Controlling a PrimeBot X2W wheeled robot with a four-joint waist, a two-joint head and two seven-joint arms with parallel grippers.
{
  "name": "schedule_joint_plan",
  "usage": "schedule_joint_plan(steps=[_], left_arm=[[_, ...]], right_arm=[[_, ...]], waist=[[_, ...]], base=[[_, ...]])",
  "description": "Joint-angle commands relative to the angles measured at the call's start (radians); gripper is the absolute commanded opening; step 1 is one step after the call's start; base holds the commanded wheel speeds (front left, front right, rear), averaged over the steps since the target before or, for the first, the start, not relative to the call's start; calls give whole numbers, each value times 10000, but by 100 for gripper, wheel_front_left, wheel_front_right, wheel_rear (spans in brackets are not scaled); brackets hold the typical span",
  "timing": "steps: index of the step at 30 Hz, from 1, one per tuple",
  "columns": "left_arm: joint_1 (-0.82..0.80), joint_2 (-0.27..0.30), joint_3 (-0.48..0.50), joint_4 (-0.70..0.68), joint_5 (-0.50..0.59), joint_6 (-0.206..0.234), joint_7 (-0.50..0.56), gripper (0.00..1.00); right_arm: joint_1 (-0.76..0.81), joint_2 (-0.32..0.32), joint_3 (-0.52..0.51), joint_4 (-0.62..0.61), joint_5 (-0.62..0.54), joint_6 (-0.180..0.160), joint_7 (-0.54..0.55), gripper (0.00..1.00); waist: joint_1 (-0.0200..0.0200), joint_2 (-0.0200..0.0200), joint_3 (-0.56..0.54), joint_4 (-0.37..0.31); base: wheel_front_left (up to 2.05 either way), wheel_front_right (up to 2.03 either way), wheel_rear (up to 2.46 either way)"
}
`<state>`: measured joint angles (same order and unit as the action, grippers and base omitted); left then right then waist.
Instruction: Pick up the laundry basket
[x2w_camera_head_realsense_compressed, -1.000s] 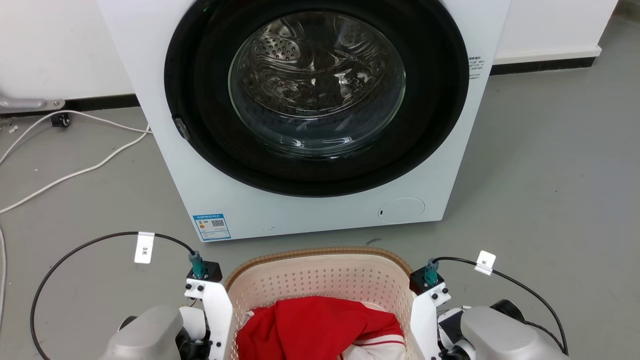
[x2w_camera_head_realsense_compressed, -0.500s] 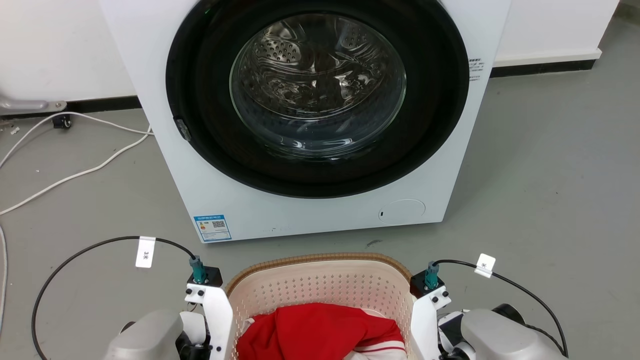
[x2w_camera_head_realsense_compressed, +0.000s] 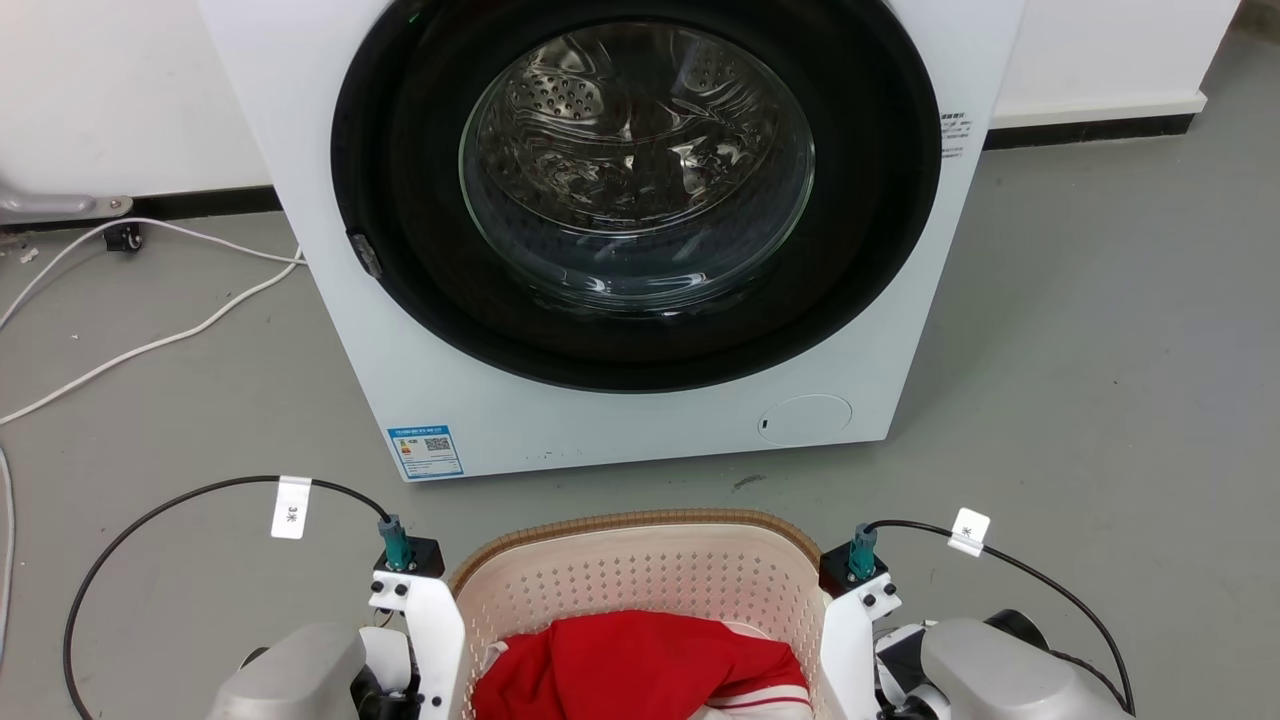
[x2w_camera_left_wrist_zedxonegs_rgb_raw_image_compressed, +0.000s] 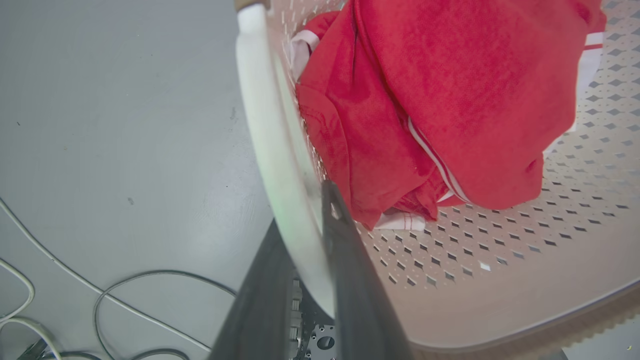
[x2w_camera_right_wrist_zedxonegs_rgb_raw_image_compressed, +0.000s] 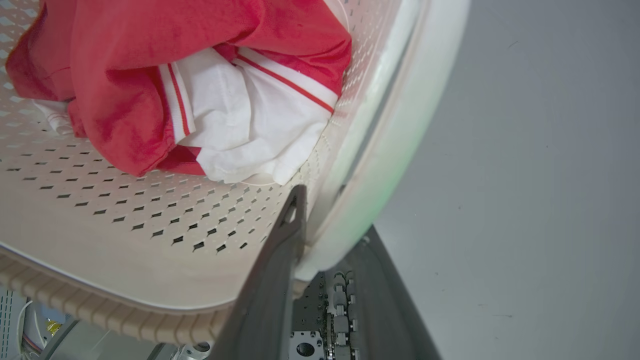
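The laundry basket (x2w_camera_head_realsense_compressed: 640, 570) is cream-white and perforated with a brown woven rim, and sits at the bottom centre of the head view, in front of the washing machine. It holds red and white clothes (x2w_camera_head_realsense_compressed: 640, 660). My two wrists flank it, left (x2w_camera_head_realsense_compressed: 420, 620) and right (x2w_camera_head_realsense_compressed: 850, 620). In the left wrist view my left gripper (x2w_camera_left_wrist_zedxonegs_rgb_raw_image_compressed: 300, 210) is shut on the basket's white side handle (x2w_camera_left_wrist_zedxonegs_rgb_raw_image_compressed: 270, 130), one dark finger inside the wall and one outside. My right gripper (x2w_camera_right_wrist_zedxonegs_rgb_raw_image_compressed: 332, 212) grips the opposite white handle (x2w_camera_right_wrist_zedxonegs_rgb_raw_image_compressed: 400, 130) the same way.
A white front-loading washing machine (x2w_camera_head_realsense_compressed: 640, 430) with its round glass door stands just beyond the basket. White cables (x2w_camera_head_realsense_compressed: 150, 340) trail over the grey floor at the left, and more cables (x2w_camera_left_wrist_zedxonegs_rgb_raw_image_compressed: 125, 300) lie under the left arm. Open floor (x2w_camera_head_realsense_compressed: 1100, 350) lies to the right.
The basket and both wrists have slid slightly lower in the head view, toward me, while the washing machine stays almost in place. Both grips are unchanged.
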<state>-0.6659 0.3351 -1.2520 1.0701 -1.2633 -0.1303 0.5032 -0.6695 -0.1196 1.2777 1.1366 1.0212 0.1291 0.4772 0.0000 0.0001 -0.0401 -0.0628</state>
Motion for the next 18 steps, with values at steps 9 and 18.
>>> schedule_joint_plan(steps=[9,18], left_arm=[[-189,-35,-104,20,-105,7,-85,0],[-192,-55,-159,51,-197,7,-97,0]], right_arm=[[112,-26,53,14,-20,28,33,0],[130,-46,55,11,-63,28,63,0]], waist=[[0,-1,17,5],[0,-1,23,8]], base=[[0,0,0],[0,0,0]])
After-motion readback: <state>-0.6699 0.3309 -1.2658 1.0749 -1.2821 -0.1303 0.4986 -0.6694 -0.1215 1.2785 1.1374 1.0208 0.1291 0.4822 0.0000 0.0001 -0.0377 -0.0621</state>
